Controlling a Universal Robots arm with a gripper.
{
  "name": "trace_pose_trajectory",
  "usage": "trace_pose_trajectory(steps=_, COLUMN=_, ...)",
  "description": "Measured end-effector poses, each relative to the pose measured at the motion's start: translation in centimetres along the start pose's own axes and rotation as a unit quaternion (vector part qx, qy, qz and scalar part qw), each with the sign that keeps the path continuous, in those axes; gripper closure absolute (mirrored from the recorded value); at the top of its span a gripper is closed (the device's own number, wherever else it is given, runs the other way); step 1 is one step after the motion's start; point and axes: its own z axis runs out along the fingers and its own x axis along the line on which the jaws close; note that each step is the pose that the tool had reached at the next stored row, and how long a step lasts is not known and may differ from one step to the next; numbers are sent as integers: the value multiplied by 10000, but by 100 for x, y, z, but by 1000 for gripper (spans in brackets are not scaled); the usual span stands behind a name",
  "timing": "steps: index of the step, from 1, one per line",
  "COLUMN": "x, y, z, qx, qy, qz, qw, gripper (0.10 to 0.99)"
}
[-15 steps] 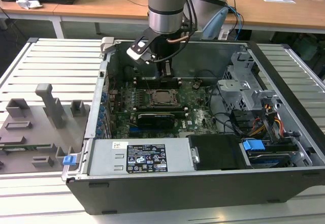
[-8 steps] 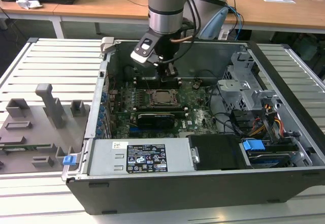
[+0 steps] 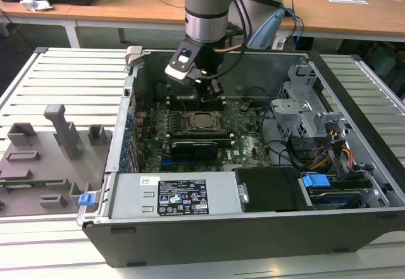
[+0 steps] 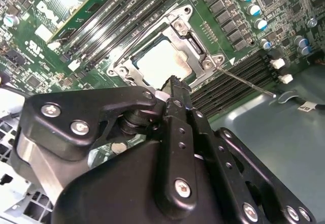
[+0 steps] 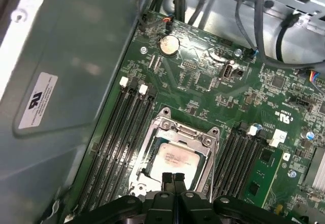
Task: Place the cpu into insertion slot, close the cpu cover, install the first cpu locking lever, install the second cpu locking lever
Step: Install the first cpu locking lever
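My gripper hung pinched closed and empty, pointing down just above the cpu cover, which lay over the cpu in the insertion slot. In the exterior view it stood at the slot's twelve o'clock. The second wrist view showed me a thin lever rod angled outward; the first wrist view, a white printed sticker.

The arm is a fat silver-grey tube with a black ring round the joint, a light-blue cap on the joint behind it and a brownish cable looping off the wrist. There's a whitish camera box with dark patches stuck on the side. The gripper is all matte black, chunky linkage bars and plates pinned with shiny silver screws, narrowing down to two slim black fingers
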Motion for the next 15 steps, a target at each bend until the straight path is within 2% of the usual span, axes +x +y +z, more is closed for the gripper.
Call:
trace_pose_trajectory(steps=8, x=0, y=0, z=0, qx=0, qy=14, qz=-320, qw=9995, gripper=980)
trace_pose_trajectory(steps=15, x=0, y=0, z=0, qx=-1, qy=26, qz=-589, qw=9983, gripper=980)
